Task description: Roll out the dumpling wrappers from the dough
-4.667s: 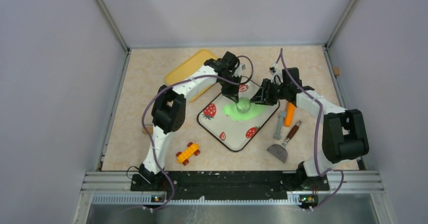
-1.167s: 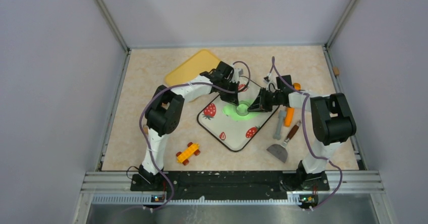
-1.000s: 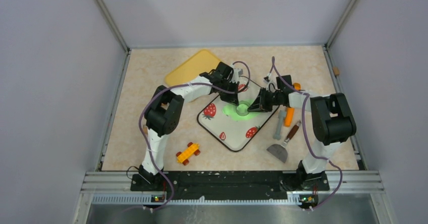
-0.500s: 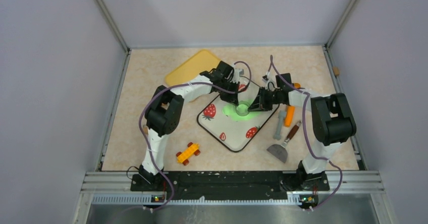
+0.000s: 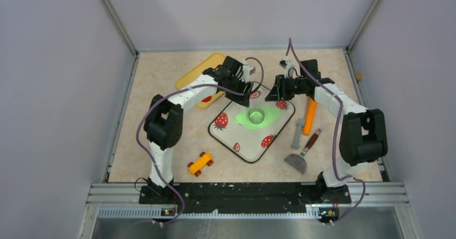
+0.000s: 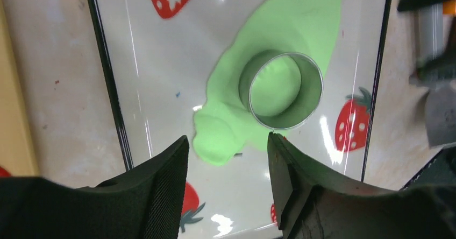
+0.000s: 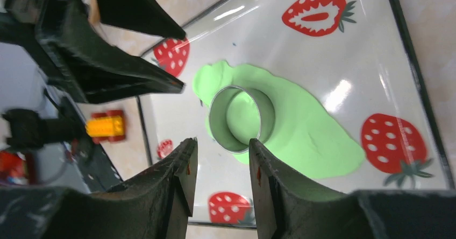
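The dough [image 5: 269, 119] lies as a flattened bright green sheet on a white strawberry-print board [image 5: 236, 142]. A metal ring cutter [image 5: 256, 114] stands pressed into it, with a round of green inside. My left gripper [image 5: 243, 92] hangs open above the board's far left side, away from the ring. My right gripper [image 5: 276, 92] is open too, above the far right side. In the left wrist view the ring [image 6: 280, 91] and dough [image 6: 301, 23] sit beyond my open left gripper [image 6: 228, 166]. In the right wrist view the ring [image 7: 241, 119] lies just past my open right gripper [image 7: 221, 169]. Dumpling wrappers lying apart from the dough are out of view.
A yellow tray [image 5: 200, 72] with a small red disc [image 5: 206, 98] sits at the back left, partly under the left arm. Right of the board lie an orange-handled tool [image 5: 310, 116], a grey tool [image 5: 297, 134] and a scraper [image 5: 298, 161]. A toy car [image 5: 200, 163] stands front left.
Both grippers were low and closed in at the ring. They have opened, let go and drawn back toward the far side. The ring stays standing in the dough.
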Available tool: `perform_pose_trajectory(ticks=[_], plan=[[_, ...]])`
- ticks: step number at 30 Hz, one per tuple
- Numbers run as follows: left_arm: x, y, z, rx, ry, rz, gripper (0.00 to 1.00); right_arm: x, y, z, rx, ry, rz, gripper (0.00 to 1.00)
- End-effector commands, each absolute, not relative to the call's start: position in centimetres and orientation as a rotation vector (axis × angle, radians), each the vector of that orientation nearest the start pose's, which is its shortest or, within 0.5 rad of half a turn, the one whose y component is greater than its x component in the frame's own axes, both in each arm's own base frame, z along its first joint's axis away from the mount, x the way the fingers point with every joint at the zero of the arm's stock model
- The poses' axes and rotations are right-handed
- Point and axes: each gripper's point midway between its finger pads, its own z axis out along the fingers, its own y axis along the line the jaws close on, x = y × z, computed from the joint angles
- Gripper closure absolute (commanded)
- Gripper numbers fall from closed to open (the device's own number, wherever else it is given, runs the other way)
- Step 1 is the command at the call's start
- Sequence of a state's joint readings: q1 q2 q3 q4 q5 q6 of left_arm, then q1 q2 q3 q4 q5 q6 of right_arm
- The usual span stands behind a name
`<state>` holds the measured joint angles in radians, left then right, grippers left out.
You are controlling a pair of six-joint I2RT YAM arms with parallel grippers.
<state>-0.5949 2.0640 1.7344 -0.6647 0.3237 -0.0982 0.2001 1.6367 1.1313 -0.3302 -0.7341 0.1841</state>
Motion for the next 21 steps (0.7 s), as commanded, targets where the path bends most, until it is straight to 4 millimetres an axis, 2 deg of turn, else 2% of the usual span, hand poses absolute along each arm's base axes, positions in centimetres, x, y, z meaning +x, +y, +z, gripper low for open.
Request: perform_pose_trajectory(ticks=[1, 3, 5, 8, 14, 17, 21], plan=[[35.1, -31.1, 14.2, 0.991, 2.208, -0.691, 0.41, 35.8, 19.2, 15.0, -0.722, 2.224, 0.933, 0.58], [33.2, -31.4, 15.5, 1.142, 1.958, -0.733, 0.4, 36.0, 19.1, 14.1, -0.855, 2.225, 0.927, 0.58], [31.8, -31.7, 16.1, 1.31, 1.704, -0.686, 0.39, 36.2, 19.0, 13.1, -0.945, 2.253, 0.938, 0.59], [29.9, -32.1, 15.5, 1.545, 1.476, -0.604, 0.4, 37.1, 19.3, 11.8, -1.058, 2.271, 0.941, 0.59], [29.8, -33.7, 14.4, 1.765, 1.174, -0.506, 0.42, 39.3, 21.0, 10.5, -1.211, 2.249, 0.868, 0.56], [30.5, -35.0, 14.2, 1.816, 1.113, -0.488, 0.44, 39.7, 22.2, 10.4, -1.292, 2.219, 0.825, 0.55], [30.1, -36.0, 12.9, 1.913, 1.068, -0.515, 0.48, 39.5, 23.4, 10.1, -1.393, 2.189, 0.787, 0.55]])
